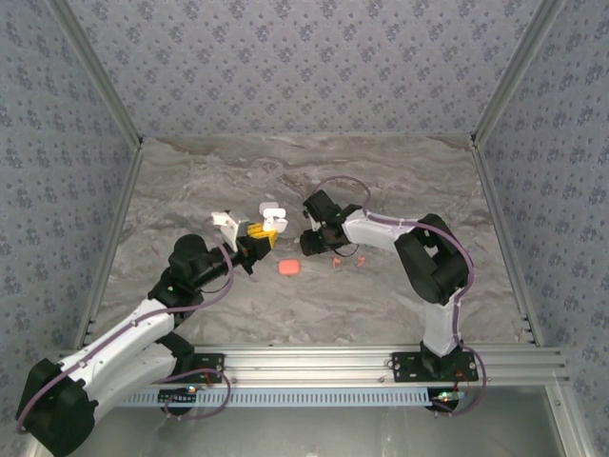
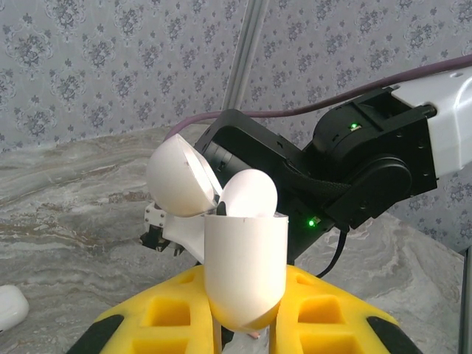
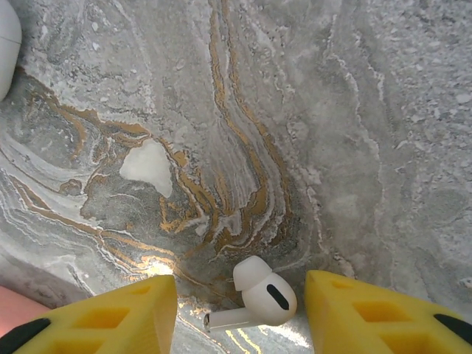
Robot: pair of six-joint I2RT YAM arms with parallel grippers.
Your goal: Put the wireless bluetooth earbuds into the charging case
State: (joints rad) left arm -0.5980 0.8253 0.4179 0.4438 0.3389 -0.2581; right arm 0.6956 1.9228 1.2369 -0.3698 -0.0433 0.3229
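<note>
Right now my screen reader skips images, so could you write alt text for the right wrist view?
A white earbud lies on its side on the marbled table between the right gripper's open yellow jaws, with a gap on each side. A rounded white edge shows in the top left corner.

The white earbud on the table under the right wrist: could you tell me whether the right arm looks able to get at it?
Probably yes. The white earbud lies on the table between the open yellow fingers of the right gripper, touching neither, and nothing covers it.
</note>
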